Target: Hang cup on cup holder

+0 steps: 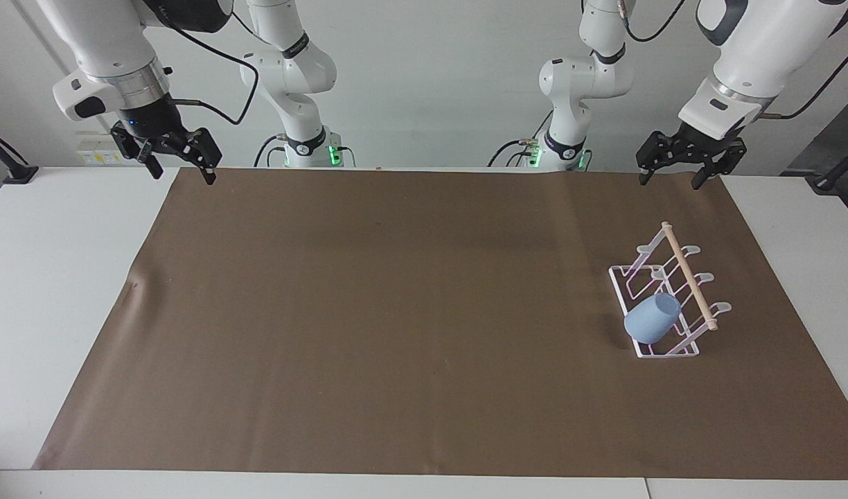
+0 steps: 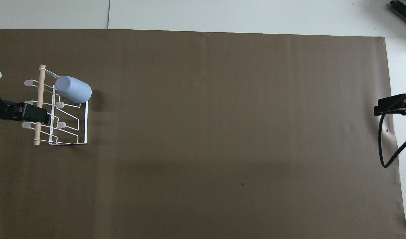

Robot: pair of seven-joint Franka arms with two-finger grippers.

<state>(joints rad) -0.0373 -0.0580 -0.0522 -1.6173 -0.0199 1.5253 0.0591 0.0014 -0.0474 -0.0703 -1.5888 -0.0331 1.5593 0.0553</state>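
Now, left pincer (image 1: 675, 174): spread wide, holding nothing, up over the brown mat's (image 1: 396, 312) edge by the robots.
Right pincer (image 1: 181, 168): spread, waiting.
Cup: small light-blue cup with no handle (image 1: 651, 318), tipped on the white wire rack with a wooden stick (image 1: 673, 291).
Feel: likely light, smooth; grab its sides.
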